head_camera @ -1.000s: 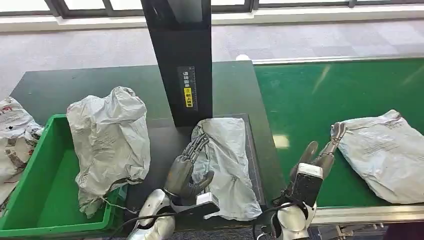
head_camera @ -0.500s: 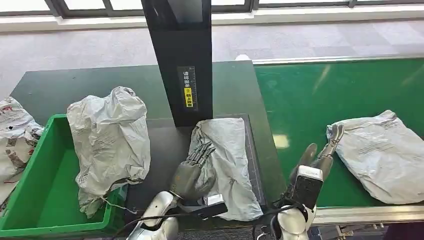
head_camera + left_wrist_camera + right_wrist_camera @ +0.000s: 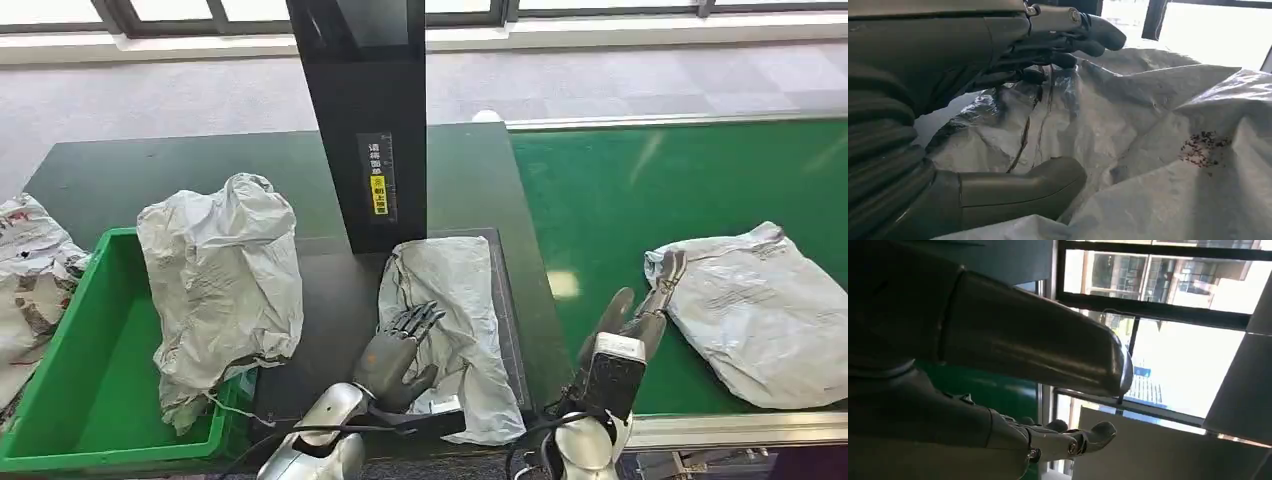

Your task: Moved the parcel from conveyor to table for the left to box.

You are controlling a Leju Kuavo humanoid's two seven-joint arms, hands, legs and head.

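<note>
A flat grey parcel [image 3: 455,285] lies on the dark table [image 3: 200,170] in front of the black post. My left hand [image 3: 398,348] hovers over its near end with fingers spread. In the left wrist view the fingers [image 3: 1073,35] reach over the crumpled parcel [image 3: 1173,150] and the thumb [image 3: 1023,185] lies apart below, holding nothing. A second grey parcel [image 3: 760,310] lies on the green conveyor [image 3: 650,180]. My right hand [image 3: 640,315] stands open at that parcel's left edge, fingertips at its corner. In the right wrist view the right hand [image 3: 948,415] holds nothing.
A green box [image 3: 70,400] stands at the table's near left, with a bulky grey parcel [image 3: 220,280] leaning on its right wall. Another printed parcel [image 3: 25,270] lies at the far left. The black post [image 3: 365,120] rises mid-table.
My left hand has sunk lower. The conveyor parcel has slid a little left toward my right hand, which stays put.
</note>
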